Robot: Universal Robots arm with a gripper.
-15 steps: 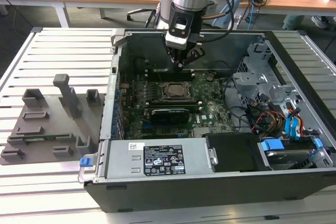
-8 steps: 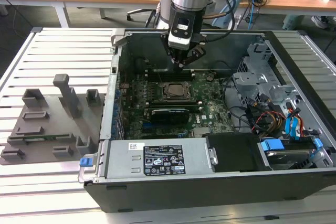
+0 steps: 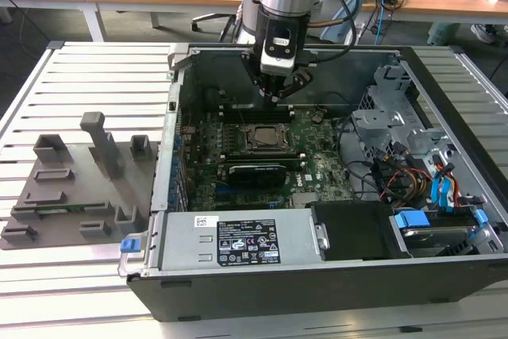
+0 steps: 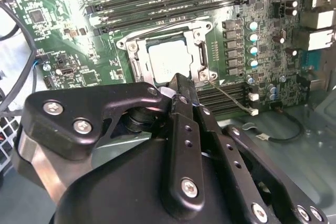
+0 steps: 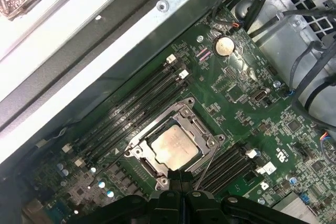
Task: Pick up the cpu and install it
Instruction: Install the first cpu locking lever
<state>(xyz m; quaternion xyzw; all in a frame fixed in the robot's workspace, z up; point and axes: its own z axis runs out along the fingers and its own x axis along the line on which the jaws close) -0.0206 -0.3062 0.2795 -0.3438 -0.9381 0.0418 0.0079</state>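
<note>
One open black computer case (image 3: 444, 275) is seen in the exterior view, with one green circuit board (image 3: 317, 166) inside it and one flat grey plastic tray with upright blocks (image 3: 55, 196) beside it. One small square silver chip (image 5: 174, 148) is counted in its metal frame in the first wrist view, and one round silver coin battery (image 5: 224, 45) too. One black robot gripper (image 3: 279, 98) is counted above the board.

open space above cpu (image 5: 174, 146) in socket frame (image 5: 202, 127), memory slots (image 5: 131, 109) flanking 2 sides
</note>
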